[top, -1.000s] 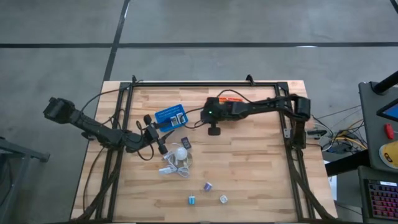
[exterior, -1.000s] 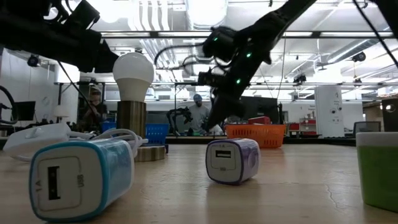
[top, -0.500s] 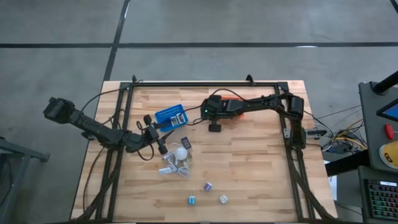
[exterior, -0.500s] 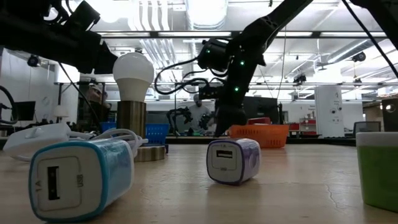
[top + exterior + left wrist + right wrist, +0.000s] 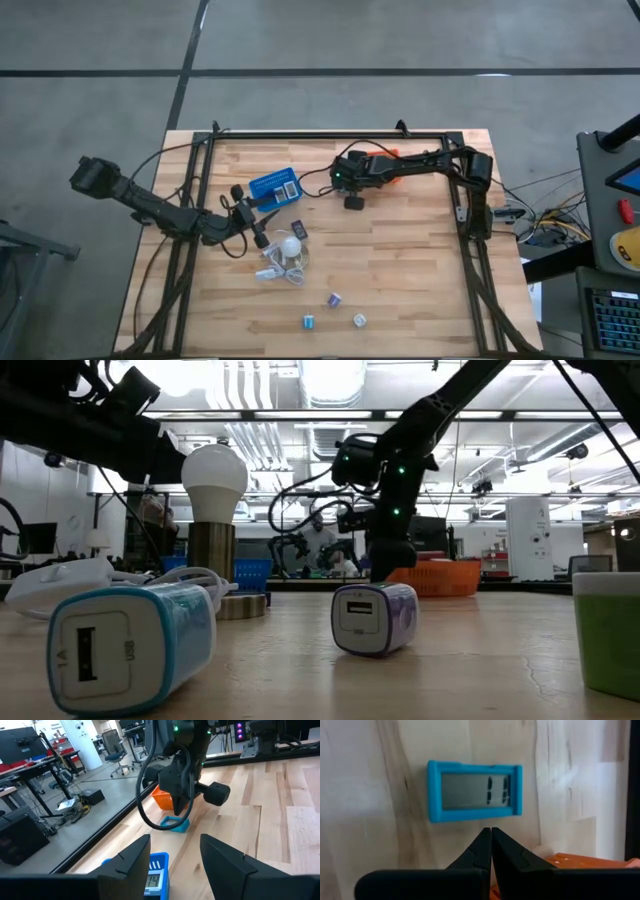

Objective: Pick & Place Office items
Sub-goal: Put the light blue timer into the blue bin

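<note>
My right gripper (image 5: 491,836), jaws clenched empty, has drawn back toward 1 o'clock over the blue clock (image 5: 474,791); left gripper (image 5: 175,857) waits half-parted, empty.

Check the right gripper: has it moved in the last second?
Yes. In the high view the right gripper has pulled back toward the orange basket at the table's far edge, now shut above a blue clock. The left gripper hasn't shifted.

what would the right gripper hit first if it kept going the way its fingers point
Probably the blue rectangular clock with a grey display. In the right wrist view it lies flat on the wooden table, directly past the right gripper, whose fingers are shut. How far off it lies is unclear.
</note>
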Robot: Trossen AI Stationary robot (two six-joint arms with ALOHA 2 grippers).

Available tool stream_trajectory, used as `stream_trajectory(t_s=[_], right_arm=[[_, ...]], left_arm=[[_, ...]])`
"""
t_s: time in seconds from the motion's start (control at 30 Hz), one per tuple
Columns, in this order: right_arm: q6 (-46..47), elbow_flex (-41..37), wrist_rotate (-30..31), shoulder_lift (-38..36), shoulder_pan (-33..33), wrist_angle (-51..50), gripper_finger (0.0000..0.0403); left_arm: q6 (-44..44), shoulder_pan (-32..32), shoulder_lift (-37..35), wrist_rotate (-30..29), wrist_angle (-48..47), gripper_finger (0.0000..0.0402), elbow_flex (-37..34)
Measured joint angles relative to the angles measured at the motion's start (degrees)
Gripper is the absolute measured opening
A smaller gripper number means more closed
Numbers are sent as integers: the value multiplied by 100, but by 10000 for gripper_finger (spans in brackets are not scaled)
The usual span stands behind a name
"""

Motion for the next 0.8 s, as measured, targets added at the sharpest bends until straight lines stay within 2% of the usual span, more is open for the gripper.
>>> stream_trajectory(t_s=[0.33,0.5,0.8], right_arm=[[-376,-214,-35,-342,73,265,8],[-490,-202,-633,-417,65,507,8],[-590,-206,-677,-417,71,635,8]], left_arm=[[4,0,-2,-2,1,177,0],[12,0,-2,-4,1,177,0],[-5,0,-7,-17,1,177,0]])
